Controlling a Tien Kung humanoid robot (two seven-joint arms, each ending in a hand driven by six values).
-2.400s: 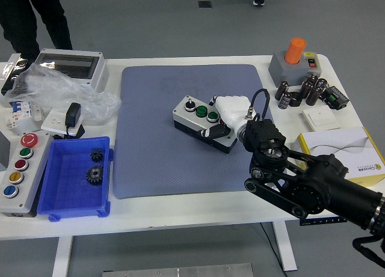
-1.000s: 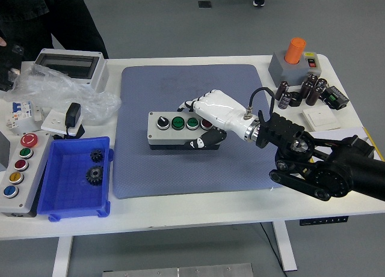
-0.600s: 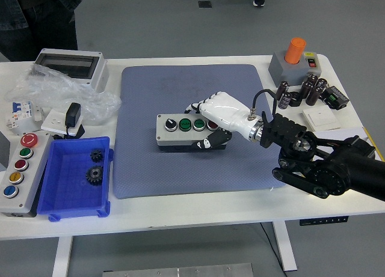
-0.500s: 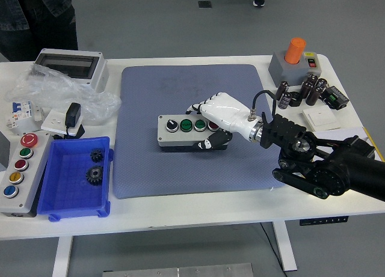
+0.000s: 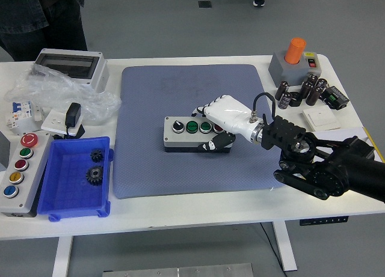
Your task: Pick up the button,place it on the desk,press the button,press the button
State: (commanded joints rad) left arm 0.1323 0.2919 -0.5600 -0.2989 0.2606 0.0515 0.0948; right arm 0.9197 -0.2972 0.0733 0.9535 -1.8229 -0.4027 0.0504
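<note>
A grey button box [image 5: 185,134] with a black knob, two green buttons and a red one lies flat on the blue mat [image 5: 180,85] near the middle. My right hand [image 5: 210,128], white on a black arm, grips its right end: fingers curl over the top and the thumb presses the front face. The hand hides the box's right end. My left arm does not show.
At the left stand a blue bin [image 5: 66,196] with gears, a second button box [image 5: 17,169], a crumpled plastic bag [image 5: 54,91] and a grey enclosure [image 5: 69,66]. An orange-capped switch [image 5: 293,60], capacitors [image 5: 301,92] and a booklet [image 5: 337,142] fill the right. A person [image 5: 42,15] stands at the far left.
The hand has slid the button box to the right across the mat, still gripped. The person at the far left has shifted.
</note>
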